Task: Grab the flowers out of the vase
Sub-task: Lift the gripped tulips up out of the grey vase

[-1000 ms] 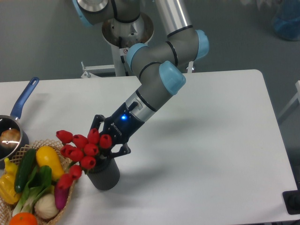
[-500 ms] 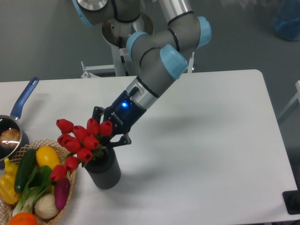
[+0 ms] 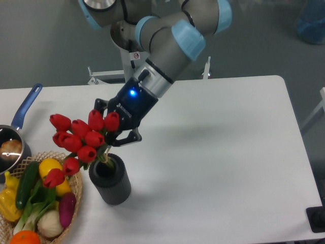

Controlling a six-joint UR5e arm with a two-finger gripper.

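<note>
Red flowers (image 3: 78, 142) are gripped by the hand (image 3: 112, 138) near the stems, their lower ends seen just at the vase (image 3: 110, 180) rim on the tabletop (image 3: 228, 152).

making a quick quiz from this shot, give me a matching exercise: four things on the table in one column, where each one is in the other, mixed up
Things:
1. flowers
2. vase
3. pot
4. basket

Places:
A. at the table's left edge, blue handle pointing up
B. front left corner, full of vegetables
C. gripped by the gripper, stems still in the vase mouth
D. standing just right of the basket

Pairs: 1-C, 2-D, 3-A, 4-B
</note>
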